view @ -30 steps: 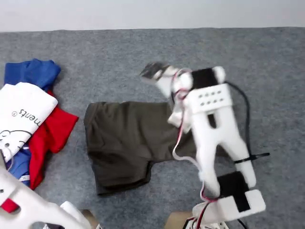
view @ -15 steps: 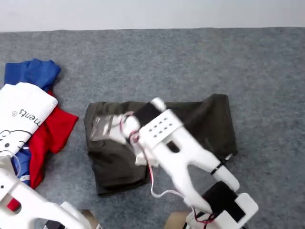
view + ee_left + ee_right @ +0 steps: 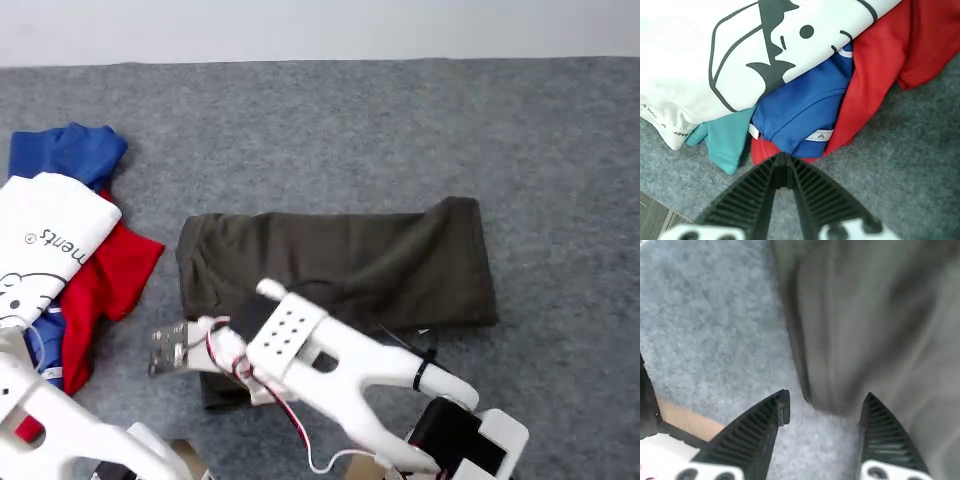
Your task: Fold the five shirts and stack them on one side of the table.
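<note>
Grey desk [image 3: 560, 150] hasn't changed, and the olive shirt [image 3: 340, 260] in the middle hasn't really shifted in the last half second. It's lying flat as a wide band, with its right end now out in the open since the arm came off it. The pile [image 3: 60, 250] at the left edge (white on top, red and blue poking out under it) is the same as a second ago too. What actually moved is the right arm [image 3: 340, 365]: it was up over the shirt, a little right of its middle, then swung across the cloth and is now down at the near left corner. Its right end effector [image 3: 826, 399] is spread open with nothing in it, one jaw over bare desk and the other over the fabric, so it's straddling the shirt's edge. Looks to me like it's lining up to pinch that corner for the next fold, so this shirt is only partly folded and isn't on the pile yet. The left end effector [image 3: 784, 161] is pressed closed and empty, hanging over the pile's near edge.
</note>
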`<state>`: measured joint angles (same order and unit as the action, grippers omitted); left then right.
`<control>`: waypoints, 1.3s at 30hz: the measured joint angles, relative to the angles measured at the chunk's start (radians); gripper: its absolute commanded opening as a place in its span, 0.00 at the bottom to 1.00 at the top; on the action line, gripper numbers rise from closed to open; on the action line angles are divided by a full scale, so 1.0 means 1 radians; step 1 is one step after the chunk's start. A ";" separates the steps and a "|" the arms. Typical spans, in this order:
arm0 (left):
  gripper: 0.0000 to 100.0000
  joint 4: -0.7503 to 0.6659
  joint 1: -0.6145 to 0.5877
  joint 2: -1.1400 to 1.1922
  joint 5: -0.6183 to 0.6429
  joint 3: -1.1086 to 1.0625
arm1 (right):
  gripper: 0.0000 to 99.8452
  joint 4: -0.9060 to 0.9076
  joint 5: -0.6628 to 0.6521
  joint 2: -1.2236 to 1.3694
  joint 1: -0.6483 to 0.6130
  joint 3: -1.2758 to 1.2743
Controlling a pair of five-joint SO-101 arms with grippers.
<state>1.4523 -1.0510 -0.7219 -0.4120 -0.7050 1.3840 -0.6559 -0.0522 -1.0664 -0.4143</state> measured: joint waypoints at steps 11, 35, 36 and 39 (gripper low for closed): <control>0.00 0.000 0.000 0.000 0.002 -0.023 | 0.24 -0.121 0.046 0.000 -0.008 -0.103; 0.00 0.000 0.000 0.000 0.002 -0.023 | 0.23 -0.305 0.002 0.032 -0.066 -0.169; 0.00 0.000 0.000 0.000 0.002 -0.023 | 0.23 -0.305 0.002 0.040 -0.066 -0.169; 0.00 0.000 0.000 0.000 0.002 -0.023 | 0.22 -0.305 0.002 0.063 -0.066 -0.169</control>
<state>1.4523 -1.0510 -0.7219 -0.4104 -0.7281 1.0787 -0.6544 0.0107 -1.1324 -0.5831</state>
